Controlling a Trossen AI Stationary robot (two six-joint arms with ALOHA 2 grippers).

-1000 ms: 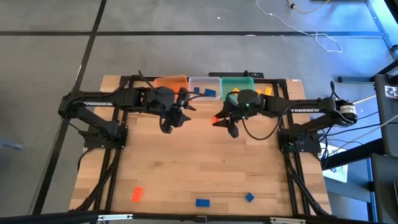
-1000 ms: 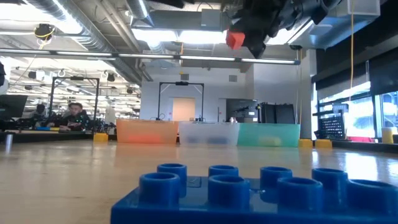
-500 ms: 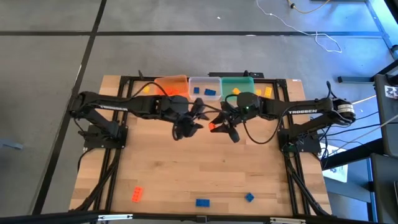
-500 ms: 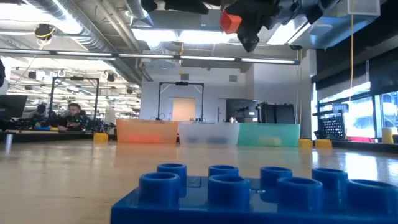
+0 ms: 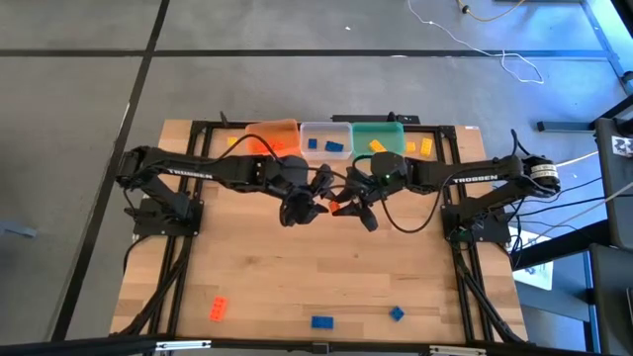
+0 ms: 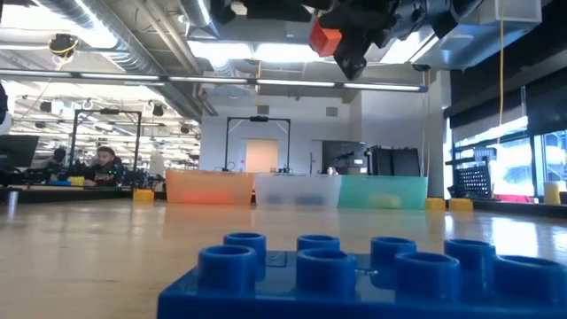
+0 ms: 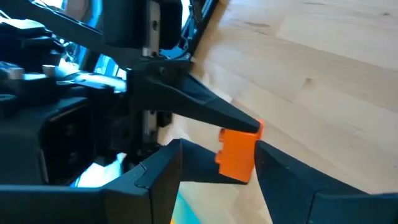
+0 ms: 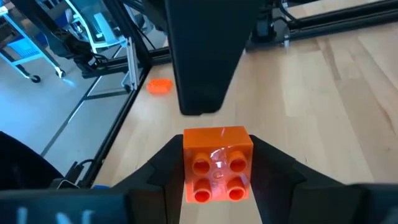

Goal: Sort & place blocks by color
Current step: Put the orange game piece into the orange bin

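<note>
Fingers of the right gripper (image 8: 217, 171) clamp the small orange plastic brick (image 8: 216, 163) from both sides, studs facing the wrist camera, held in the air over the middle of the wooden table (image 5: 326, 267), just in front of the row of tubs. The left gripper (image 7: 217, 168) meets it there with its fingers spread wide on either side of the same brick (image 7: 237, 154), not yet pinching it; this looks like a handover between the arms. The risk I judge greatest is timing: if the right lets go before the left closes, the brick falls and may bounce away. The tips are crowded together, so a small misalignment could knock the brick askew or make fingers collide. Beyond them stand the orange tub (image 5: 271, 134), the clear tub (image 5: 325, 136) with blue pieces inside, and the green tub (image 5: 378, 133); the orange one is nearest the left arm. Far off near the front edge lie an orange brick (image 5: 218, 309), a blue brick (image 5: 321, 321) and another blue brick (image 5: 396, 313), all well clear. Nothing blocks the way to the tubs except the arms themselves.
</note>
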